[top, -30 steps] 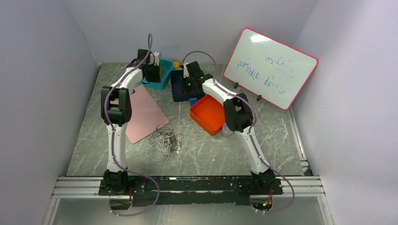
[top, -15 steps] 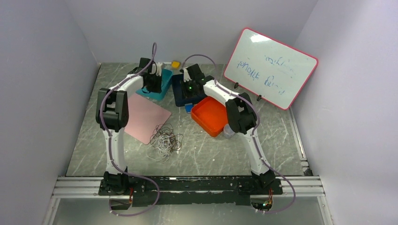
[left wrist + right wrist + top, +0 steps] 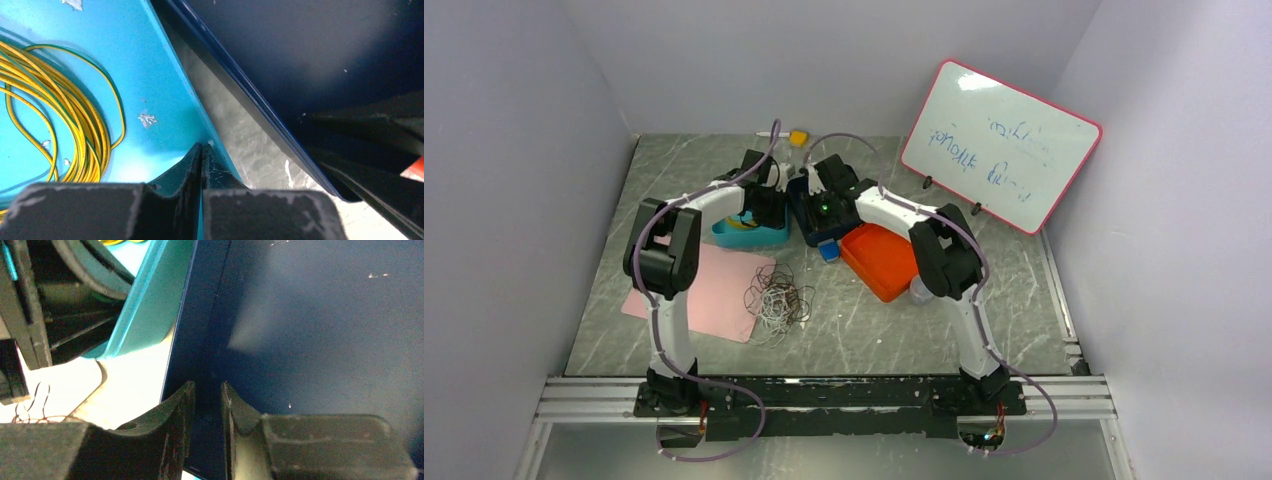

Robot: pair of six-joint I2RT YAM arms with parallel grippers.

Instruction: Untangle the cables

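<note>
top external view: cables [image 3: 776,298] lay in one knotted heap on the table, at 6 o'clock from the teal tray [image 3: 744,238], touching the pink mat's [image 3: 699,295] 3 o'clock edge. both arms were up at the trays, well apart from the heap. left gripper [image 3: 201,160] was pressed together on the teal tray's rim; right gripper [image 3: 207,410] was part open inside the navy tray. judged step: positioning trays, no strand separated yet. next move would call for letting go, swinging toward 6 o'clock, and nipping one thin loose loop.

Robotics lab test cell, plain enclosure walls [image 3: 514,150], aluminium mounting rail [image 3: 589,398], scribbled whiteboard [image 3: 1001,147]
</note>
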